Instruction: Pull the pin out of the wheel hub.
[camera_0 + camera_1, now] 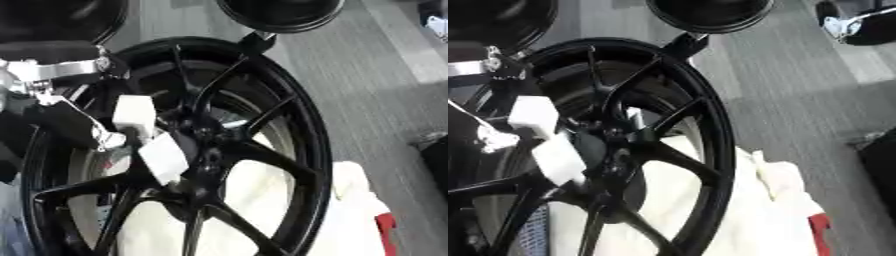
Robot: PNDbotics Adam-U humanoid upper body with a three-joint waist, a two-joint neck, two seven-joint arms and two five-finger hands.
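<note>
Looking first at the left eye view, a black wheel [262, 150] with thin spokes fills most of the picture, and its hub [203, 131] lies near the middle. The left hand [140, 132] comes in from the left side, black with silver joints, and its fingertips are just left of two white blocks beside the hub. I cannot tell if these fingers are curled round something or only touch the wheel. The pin itself I cannot make out. Under the wheel lies a white cloth [350, 200]. In the right eye view the same wheel sits more to the left, over grey floor [798, 75]. A black and silver part [850, 25] shows in the upper right corner; it may be the right hand, but I cannot tell how its fingers stand.
</note>
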